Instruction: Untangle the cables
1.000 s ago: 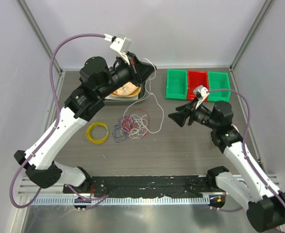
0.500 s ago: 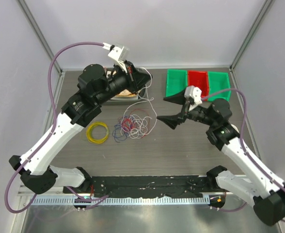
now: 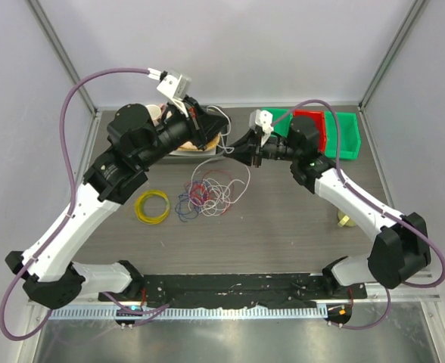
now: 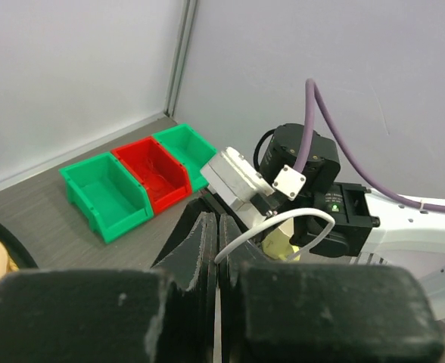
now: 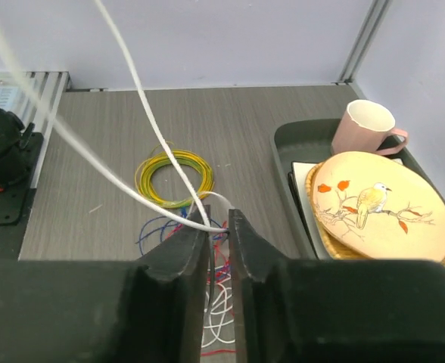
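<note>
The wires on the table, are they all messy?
Not all. The cables lie in one knotted red, white and blue heap. One white cable is lifted out of it, strung between the left gripper and the right gripper. The yellow ring beside the heap lies neat.

Grey wood-grain tabletop (image 3: 283, 234): matt, finely textured. Thin white, red and blue cables (image 3: 211, 189): smooth plastic sheath. Green and red bins (image 4: 124, 219): glossy moulded plastic. Bird-print plate (image 5: 381, 208) and pink mug (image 5: 366, 125): glossy glazed ceramic.
</note>
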Controlling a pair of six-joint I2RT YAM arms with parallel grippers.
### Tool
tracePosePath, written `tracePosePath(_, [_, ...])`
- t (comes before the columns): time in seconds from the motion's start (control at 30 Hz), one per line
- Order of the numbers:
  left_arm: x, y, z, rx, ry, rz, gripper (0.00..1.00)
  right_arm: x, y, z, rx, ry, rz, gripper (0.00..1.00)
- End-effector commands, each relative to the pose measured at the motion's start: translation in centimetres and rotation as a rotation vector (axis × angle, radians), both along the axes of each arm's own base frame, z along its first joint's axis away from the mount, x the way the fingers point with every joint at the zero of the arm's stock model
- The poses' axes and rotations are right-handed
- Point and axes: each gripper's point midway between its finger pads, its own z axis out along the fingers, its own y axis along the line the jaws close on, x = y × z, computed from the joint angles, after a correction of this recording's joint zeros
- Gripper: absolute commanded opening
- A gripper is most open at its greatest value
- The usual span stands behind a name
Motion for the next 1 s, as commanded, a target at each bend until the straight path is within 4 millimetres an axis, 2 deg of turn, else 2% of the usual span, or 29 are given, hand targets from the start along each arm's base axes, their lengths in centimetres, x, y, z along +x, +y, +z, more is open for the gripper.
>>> tracePosePath(0.0, [-0.8,0.9,1.2,-0.013,-0.048,0.001,0.00,-1.3,0.6,3.5,0.056,-0.093,0.086,0.10])
tracePosePath(0.03, [-1.0,1.0,1.2,-0.012,-0.047,0.001,0.00,-1.4,0.5,3.8,0.070,-0.095,0.079,0.01])
tracePosePath(0.07, [-0.8,1.2,1.1,-0.010,-0.045,0.013,0.00,-1.2,0.4,3.4,0.079,-0.077,0.051,0.01])
tracePosePath(0.13, [-0.7,1.6,0.9,-0.005,-0.039,0.036,0.00,-1.5,-0.5,5.8,0.155,-0.073,-0.014,0.01])
tracePosePath(0.17, [-0.5,1.8,0.5,-0.001,-0.029,0.051,0.00,-0.2,-1.4,6.6,0.194,-0.065,-0.131,0.01])
tracePosePath(0.2, [0.1,2.5,0.2,-0.002,-0.015,0.104,0.04,0.0,-2.0,7.7,0.229,-0.049,-0.180,0.01])
tracePosePath(0.23, [0.0,3.2,0.3,-0.013,-0.014,0.131,0.27,-0.3,-2.9,8.8,0.249,-0.019,-0.231,0.01])
tracePosePath(0.27, [0.3,3.7,-1.2,0.002,0.010,0.167,0.47,0.0,-3.8,10.6,0.283,-0.013,-0.290,0.01])
tracePosePath(0.3, [0.8,4.6,-1.9,-0.004,0.031,0.224,0.65,1.7,-5.4,11.8,0.325,0.015,-0.432,0.01])
tracePosePath(0.33, [0.9,5.1,-2.5,-0.007,0.036,0.248,0.98,2.4,-6.9,11.9,0.330,0.082,-0.537,0.01])
tracePosePath(0.37, [0.7,5.9,-4.3,0.006,0.053,0.270,1.00,2.5,-7.9,14.4,0.382,0.098,-0.590,0.01])
tracePosePath(0.4, [1.1,6.7,-5.3,-0.013,0.084,0.329,1.00,3.1,-9.2,15.4,0.402,0.094,-0.676,0.01])
tracePosePath(0.43, [1.1,7.2,-5.8,-0.029,0.092,0.350,1.00,3.1,-9.7,15.9,0.394,0.098,-0.701,0.01])
tracePosePath(0.47, [1.0,7.5,-8.2,-0.007,0.117,0.364,1.00,2.6,-10.3,18.6,0.438,0.073,-0.710,0.01])
tracePosePath(0.53, [1.3,7.9,-10.0,-0.024,0.139,0.396,1.00,2.0,-10.6,20.6,0.452,0.075,-0.702,0.01])
tracePosePath(0.57, [1.4,7.6,-12.7,0.014,0.165,0.387,1.00,1.2,-10.5,23.1,0.496,0.074,-0.672,0.01])
tracePosePath(0.6, [1.5,7.0,-13.1,0.011,0.152,0.365,1.00,0.6,-10.2,24.0,0.502,0.078,-0.634,0.01])
tracePosePath(0.63, [1.1,6.1,-15.0,0.044,0.169,0.312,1.00,-0.2,-10.2,25.6,0.517,0.078,-0.609,0.01])
tracePosePath(0.7, [1.2,4.8,-16.4,0.071,0.171,0.263,1.00,-0.2,-9.6,25.9,0.522,0.139,-0.587,0.01])
tracePosePath(0.73, [1.0,4.1,-17.5,0.096,0.170,0.222,1.00,-0.9,-9.6,27.4,0.540,0.129,-0.561,0.01])
tracePosePath(0.8, [1.1,3.0,-18.3,0.112,0.162,0.178,1.00,-0.8,-9.3,27.8,0.549,0.164,-0.550,0.01])
tracePosePath(0.93, [1.5,1.1,-19.1,0.116,0.155,0.110,1.00,-2.6,-9.3,31.1,0.602,0.149,-0.477,0.01])
tracePosePath(0.97, [1.4,0.6,-19.4,0.122,0.162,0.087,1.00,-2.6,-9.2,31.2,0.598,0.156,-0.474,0.01])
